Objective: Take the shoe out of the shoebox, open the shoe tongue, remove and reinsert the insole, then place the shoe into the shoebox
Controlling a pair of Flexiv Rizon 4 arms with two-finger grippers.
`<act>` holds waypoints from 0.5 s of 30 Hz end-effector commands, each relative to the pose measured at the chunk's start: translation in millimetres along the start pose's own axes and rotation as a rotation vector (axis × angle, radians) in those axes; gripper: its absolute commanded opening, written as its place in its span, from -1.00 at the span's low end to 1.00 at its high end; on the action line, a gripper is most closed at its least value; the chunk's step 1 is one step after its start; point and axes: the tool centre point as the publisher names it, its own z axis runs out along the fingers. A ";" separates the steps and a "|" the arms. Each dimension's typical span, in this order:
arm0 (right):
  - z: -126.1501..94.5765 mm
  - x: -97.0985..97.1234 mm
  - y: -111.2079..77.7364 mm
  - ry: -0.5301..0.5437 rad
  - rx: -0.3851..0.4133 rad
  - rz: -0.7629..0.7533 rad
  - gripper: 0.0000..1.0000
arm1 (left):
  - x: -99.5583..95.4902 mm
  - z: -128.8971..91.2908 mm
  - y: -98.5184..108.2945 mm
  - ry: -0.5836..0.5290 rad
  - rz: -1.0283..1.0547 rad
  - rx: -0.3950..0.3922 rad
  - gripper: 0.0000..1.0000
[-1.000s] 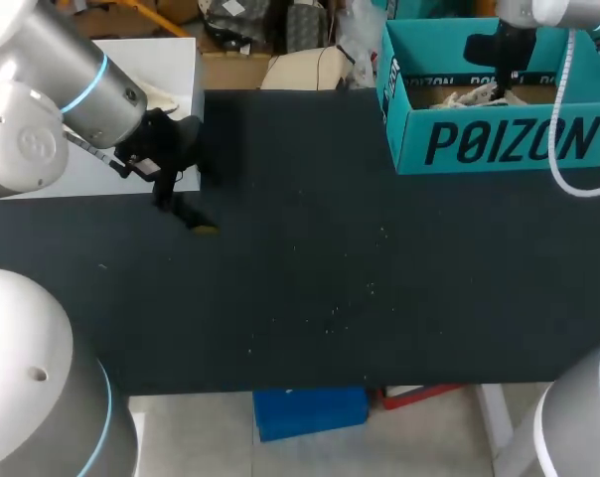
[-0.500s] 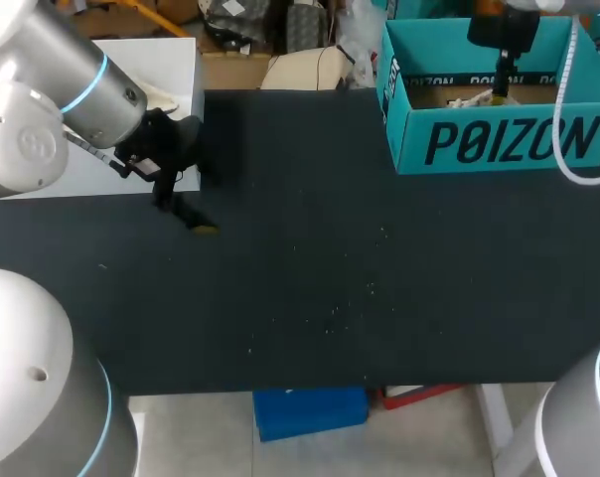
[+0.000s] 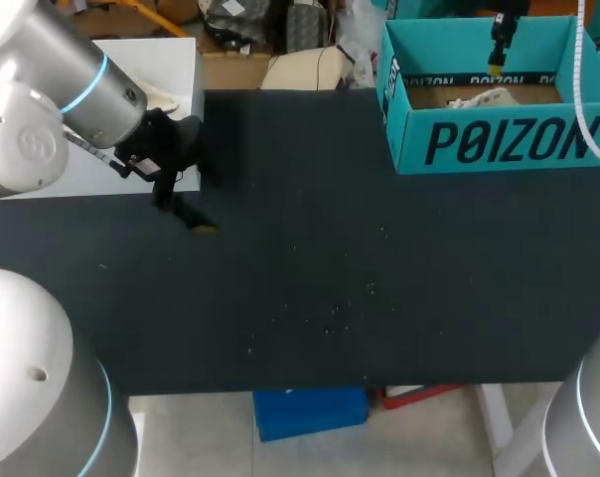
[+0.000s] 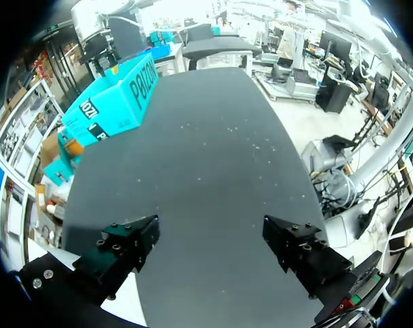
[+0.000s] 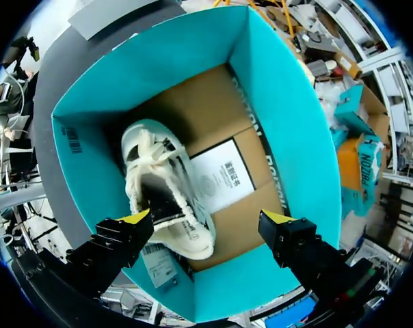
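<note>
Shoe: a white shoe (image 5: 162,191) is found lying inside the teal shoebox (image 5: 282,102), on the cardboard floor partly over a printed card. The laces are loose and the mouth gapes dark.
Right gripper: the right gripper (image 5: 206,217) is held above the box, over the shoe. The fingers are spread wide, nothing is grasped, and no contact with the shoe is observed.
Left gripper: the left gripper (image 4: 210,239) is held low over the black table (image 3: 310,248) near its left end, well apart from the box. The fingers are wide apart and empty.
Insole: it cannot be made out inside the shoe, so whether it is seated cannot be told.
Progress (judged): not settled by this layout. A boxed shoe under an empty gripper fits either a task not yet begun or one just completed.
Remaining (judged): if unstarted, every step is left. If finished, nothing is left to be done to the shoe.
</note>
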 end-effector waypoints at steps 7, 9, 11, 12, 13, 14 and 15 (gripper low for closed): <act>-78.7 124.1 14.5 -0.188 -0.008 0.011 1.00 | 0.6 0.9 0.7 -0.003 0.002 0.001 1.00; -82.0 142.4 19.3 -0.187 -0.003 0.023 1.00 | 0.6 0.9 0.7 -0.003 0.002 0.001 1.00; -83.3 161.4 25.8 -0.187 -0.016 0.023 1.00 | 0.6 0.9 0.7 -0.003 0.002 0.001 1.00; -83.2 169.9 29.0 -0.193 -0.021 0.018 1.00 | 0.6 0.9 0.7 -0.003 0.002 0.001 1.00; -82.3 179.4 33.2 -0.200 -0.028 0.012 1.00 | 0.6 0.9 0.7 -0.003 0.002 0.001 1.00; -80.6 187.4 36.4 -0.204 -0.031 0.013 1.00 | 0.6 0.9 0.7 -0.003 0.002 0.001 1.00; -78.8 192.7 38.7 -0.212 -0.032 0.008 1.00 | 0.6 0.9 0.7 -0.003 0.002 0.001 1.00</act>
